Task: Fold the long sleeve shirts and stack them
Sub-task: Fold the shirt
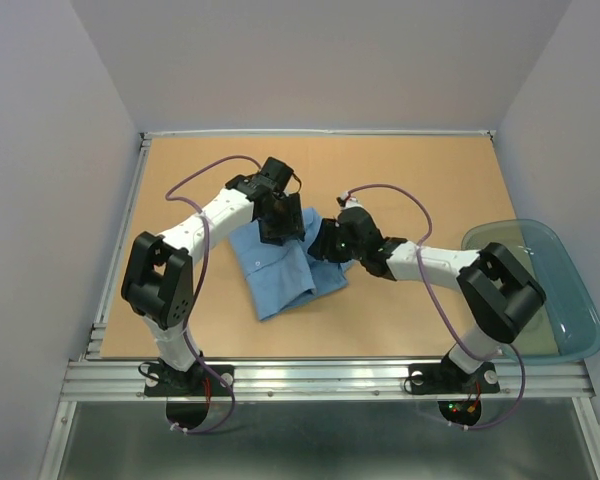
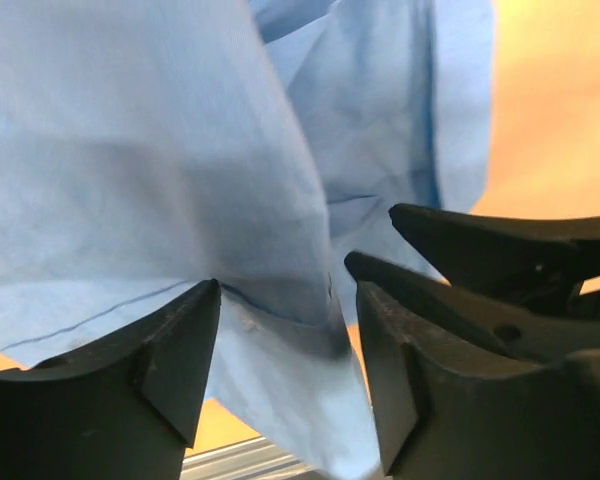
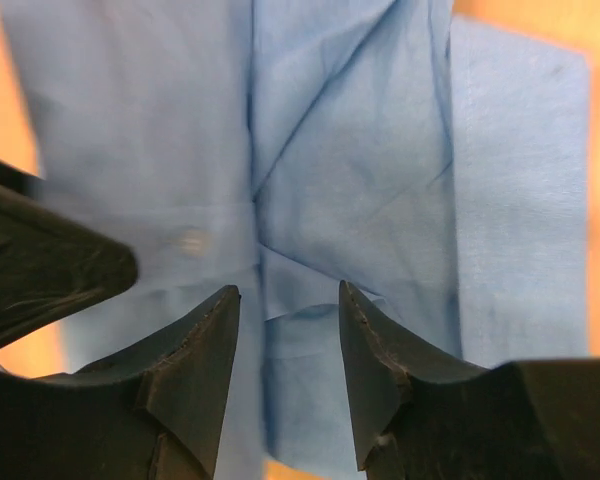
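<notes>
One shirt [image 1: 280, 270] beneath left tool [image 1: 277, 230]

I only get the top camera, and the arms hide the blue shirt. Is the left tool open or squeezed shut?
Observer: Open. The left wrist view shows the left tool spread wide, with a stitched edge of the shirt in the gap.
Operator: What about the other one?
Observer: The right tool is open too, pointing at folded layers of the shirt.
Operator: Do you see any buttons?
Observer: One pale button shows on the cloth just ahead of that tool.
</notes>
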Tool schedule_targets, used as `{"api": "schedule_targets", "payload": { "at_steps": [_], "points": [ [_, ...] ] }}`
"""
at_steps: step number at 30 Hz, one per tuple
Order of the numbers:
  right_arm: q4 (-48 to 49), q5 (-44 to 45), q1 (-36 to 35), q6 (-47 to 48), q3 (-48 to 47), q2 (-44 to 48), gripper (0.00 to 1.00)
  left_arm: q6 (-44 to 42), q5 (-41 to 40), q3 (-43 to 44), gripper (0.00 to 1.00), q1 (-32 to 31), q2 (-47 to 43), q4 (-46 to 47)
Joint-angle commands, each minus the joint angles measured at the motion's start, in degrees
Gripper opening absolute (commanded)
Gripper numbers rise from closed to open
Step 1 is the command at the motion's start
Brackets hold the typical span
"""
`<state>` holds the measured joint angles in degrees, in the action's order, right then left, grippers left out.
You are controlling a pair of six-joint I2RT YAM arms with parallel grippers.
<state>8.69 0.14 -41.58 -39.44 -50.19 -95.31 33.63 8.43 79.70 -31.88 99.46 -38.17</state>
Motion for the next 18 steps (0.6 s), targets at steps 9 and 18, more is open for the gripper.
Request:
{"api": "schedule_targets", "payload": {
  "at_steps": [9,18],
  "points": [
    [-6.31,11.99,1.42,6.56,0.89,17.07,0.6,3.2,6.43,4.15,0.88,-0.73,-10.69,11.28],
    [-6.93,-10.41,1.15,9.82,-5.0,12.08,0.66,1.97,2.39,-3.49,0.91,7.33,-19.03,13.65]
  ]
}}
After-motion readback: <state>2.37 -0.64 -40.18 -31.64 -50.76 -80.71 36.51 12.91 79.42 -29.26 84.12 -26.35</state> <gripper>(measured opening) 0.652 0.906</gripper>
